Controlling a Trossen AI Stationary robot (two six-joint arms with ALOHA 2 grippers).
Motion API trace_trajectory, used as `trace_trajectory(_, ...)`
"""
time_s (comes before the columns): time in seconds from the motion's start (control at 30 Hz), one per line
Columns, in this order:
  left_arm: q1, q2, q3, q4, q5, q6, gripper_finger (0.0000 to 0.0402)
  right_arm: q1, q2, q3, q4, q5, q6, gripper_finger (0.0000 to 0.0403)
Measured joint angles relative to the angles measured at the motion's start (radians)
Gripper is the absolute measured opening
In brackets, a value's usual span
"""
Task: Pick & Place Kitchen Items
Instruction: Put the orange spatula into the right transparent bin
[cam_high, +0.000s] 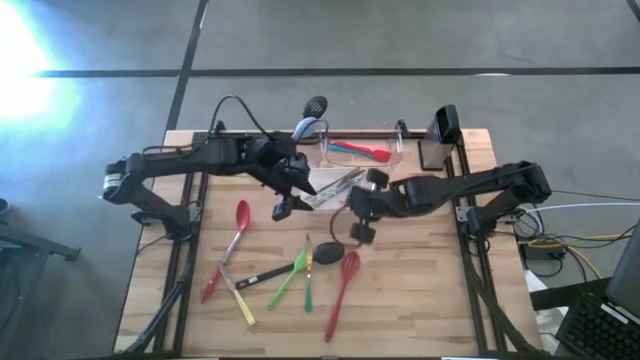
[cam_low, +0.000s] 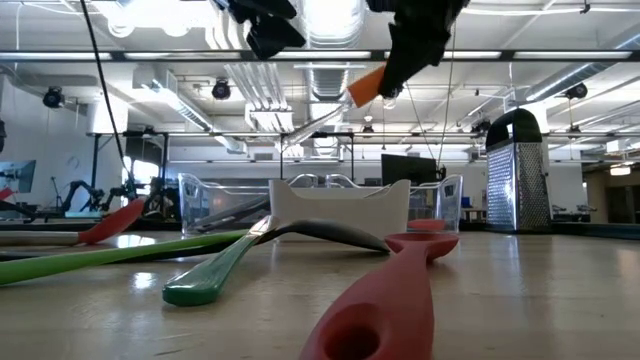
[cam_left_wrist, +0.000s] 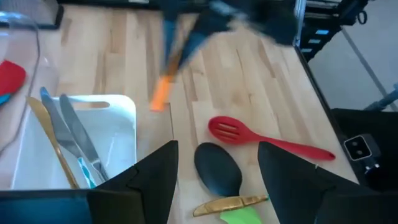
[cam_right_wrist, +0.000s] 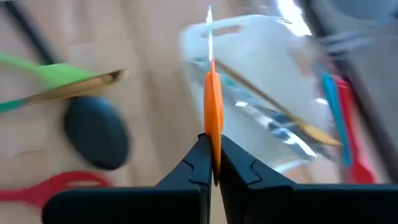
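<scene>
My right gripper (cam_right_wrist: 211, 163) is shut on a slim orange-handled utensil (cam_right_wrist: 212, 102) with a metal tip, held in the air beside the white dish (cam_right_wrist: 249, 43). The dish holds grey and gold utensils (cam_left_wrist: 68, 134). My left gripper (cam_left_wrist: 217, 180) hangs open and empty above a black spoon (cam_left_wrist: 217, 168), which lies flat on the table. In the high view my left gripper (cam_high: 283, 205) is at the dish's left and my right gripper (cam_high: 358, 226) at its right. Red (cam_high: 343, 283), green (cam_high: 292, 276) and yellow utensils lie flat on the near half of the table. My right gripper pinches the near end of the orange handle (cam_right_wrist: 214, 140) between its two fingers. The fingers slant down from the table's right. The utensil runs on past the fingertips, along the fingers, with its metal tip (cam_right_wrist: 209, 17) toward the white dish. It is lifted clear of the table (cam_low: 365, 85).
A clear bin (cam_high: 385, 140) with a red and a blue utensil stands at the far edge behind the dish. A metal grater (cam_low: 515, 170) stands at the far right. A red spoon (cam_high: 240, 216) lies to the left of the dish.
</scene>
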Motion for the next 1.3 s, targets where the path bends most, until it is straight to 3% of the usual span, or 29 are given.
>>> trace_trajectory(0.23,-0.001,-0.073,-0.075,0.023,-0.012,-0.001,0.0225,-0.142,-0.085,-0.055,-0.015,0.111,-0.026,0.0008)
trace_trajectory(0.4,-0.001,-0.141,-0.179,0.137,-0.016,-0.023,0.0225,-0.278,-0.188,-0.14,0.018,0.134,-0.059,0.0008)
trace_trajectory(0.47,-0.001,-0.168,-0.216,0.2,-0.016,-0.032,0.0225,-0.335,-0.223,-0.187,0.061,0.095,-0.084,0.0008)
trace_trajectory(0.77,-0.002,-0.254,-0.312,0.407,-0.011,-0.072,0.0225,-0.6,-0.277,-0.413,0.331,-0.265,-0.211,0.0008)
trace_trajectory(1.07,-0.002,-0.258,-0.306,0.457,-0.012,-0.069,0.0225,-0.738,-0.181,-0.474,0.449,-0.405,-0.285,0.0008)
trace_trajectory(1.3,-0.002,-0.254,-0.305,0.473,-0.012,-0.054,0.0225,-0.798,-0.044,-0.429,0.463,-0.407,-0.324,0.0008)
